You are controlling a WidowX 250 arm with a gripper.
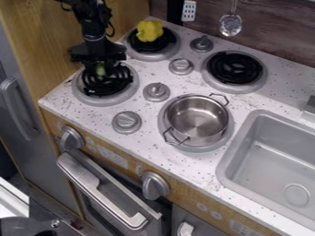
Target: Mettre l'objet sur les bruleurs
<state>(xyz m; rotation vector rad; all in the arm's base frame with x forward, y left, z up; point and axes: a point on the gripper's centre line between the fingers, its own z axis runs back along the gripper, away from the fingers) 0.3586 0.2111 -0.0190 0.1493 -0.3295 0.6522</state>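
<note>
Stovetop (146, 140); green object (100, 70) seemingly beneath hand (99, 65)

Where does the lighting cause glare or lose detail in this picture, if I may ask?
In the camera view, bright highlights on the pot and oven handle; fairly even light across the counter; dark arm hard to separate from the black coils below.

Single fixed cam, mounted above and in front of the counter (184, 83), looking down at a slant toward the back wall (271, 39). Yawed, so the counter's front edge runs diagonally, upper left to lower right. Range is close-mid: all four burners (235, 68) fit, oven door (113, 198) below, sink (225, 168) cropped by the right edge.
</note>
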